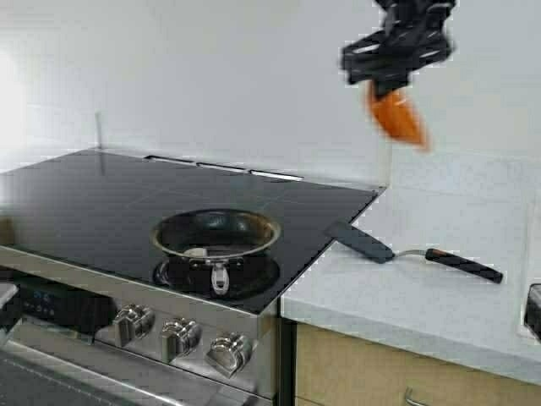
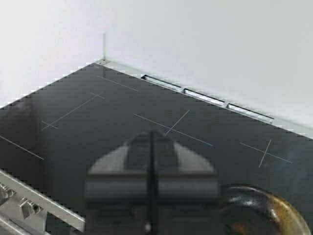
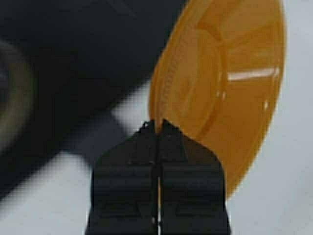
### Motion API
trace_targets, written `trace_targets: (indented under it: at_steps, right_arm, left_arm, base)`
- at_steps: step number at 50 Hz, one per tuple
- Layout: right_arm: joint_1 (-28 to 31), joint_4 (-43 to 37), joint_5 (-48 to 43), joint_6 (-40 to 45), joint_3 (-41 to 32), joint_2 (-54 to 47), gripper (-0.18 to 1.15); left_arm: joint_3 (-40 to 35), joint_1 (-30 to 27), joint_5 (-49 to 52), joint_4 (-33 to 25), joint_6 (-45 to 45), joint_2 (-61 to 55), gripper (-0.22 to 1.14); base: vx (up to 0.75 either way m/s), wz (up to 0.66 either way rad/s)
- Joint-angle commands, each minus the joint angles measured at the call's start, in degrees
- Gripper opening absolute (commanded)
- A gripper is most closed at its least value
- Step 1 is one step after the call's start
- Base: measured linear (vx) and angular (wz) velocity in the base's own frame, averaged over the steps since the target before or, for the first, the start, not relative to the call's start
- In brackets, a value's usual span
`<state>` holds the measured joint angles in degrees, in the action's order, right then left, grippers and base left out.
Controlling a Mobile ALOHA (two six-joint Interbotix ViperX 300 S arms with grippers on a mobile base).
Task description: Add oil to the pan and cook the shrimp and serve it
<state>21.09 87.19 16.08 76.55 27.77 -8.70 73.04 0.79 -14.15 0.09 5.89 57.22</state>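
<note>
Right end effector: raised high above the table — clamped on the rim of a tilted orange bowl.
Left end effector: clenched, holding nothing, over the stovetop.
Pan: on the stovetop's front burner — shrimp inside.

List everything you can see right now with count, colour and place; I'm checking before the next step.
pan: one, dark inside with shiny rim, on the stovetop's front burner
shrimp: one, pale, inside the pan near the handle
stovetop: one, black glass, left
knobs: at least five, silver, stove front
spatula: one, black, on the white counter
orange bowl: one, tilted, held in the air
left gripper: shut, over the stovetop
right gripper: shut on the orange bowl's rim
</note>
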Motion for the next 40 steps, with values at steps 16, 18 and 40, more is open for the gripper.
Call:
trace_targets:
  at_steps: [16, 18, 40]
  right_arm:
    - [-18.1, -14.7, 27.4, -39.6, -6.9, -3.9, 0.05]
    - [-20.4, -15.0, 27.3, -41.0, -7.3, -5.1, 0.05]
    - [-28.7, -15.0, 27.3, -42.3, -14.9, -24.9, 0.05]
  left_arm:
    - [-0.4, 0.0, -0.3, -0.1, -0.1, -1.4, 0.03]
    - [-0.4, 0.0, -0.3, 0.0, -0.1, -1.4, 0.03]
    - [-0.5, -0.1, -0.3, 0.0, -0.5, -1.8, 0.03]
  base:
    - [0.00, 0.00]
    - [0.00, 0.00]
    - [0.00, 0.00]
